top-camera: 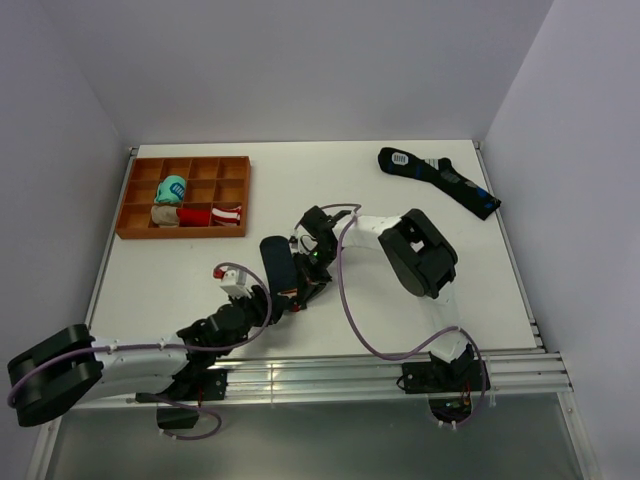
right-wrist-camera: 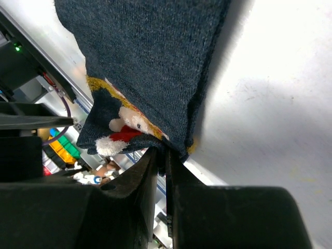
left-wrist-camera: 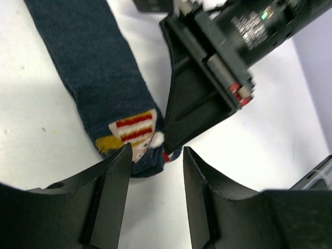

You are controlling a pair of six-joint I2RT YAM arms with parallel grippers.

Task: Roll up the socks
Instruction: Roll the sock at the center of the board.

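While the right end effector [right-wrist-camera: 165, 155] pinches shut on the patched tip of the socks [right-wrist-camera: 150, 46], the left end effector [left-wrist-camera: 155, 155] hovers at that same tip, jaws apart either side of it, the rest lying flat on the counter [top-camera: 160, 270] between both arms

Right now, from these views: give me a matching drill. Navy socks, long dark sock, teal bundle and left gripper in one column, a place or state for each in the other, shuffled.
Things:
1. navy socks
2. long dark sock
3. teal bundle
4. left gripper

Places or states:
A. in a compartment of the orange tray
B. jaws apart, not gripping
C. flat at the far right of the table
D. pinched at the patch end by the right gripper

Pairs: 1-D, 2-C, 3-A, 4-B
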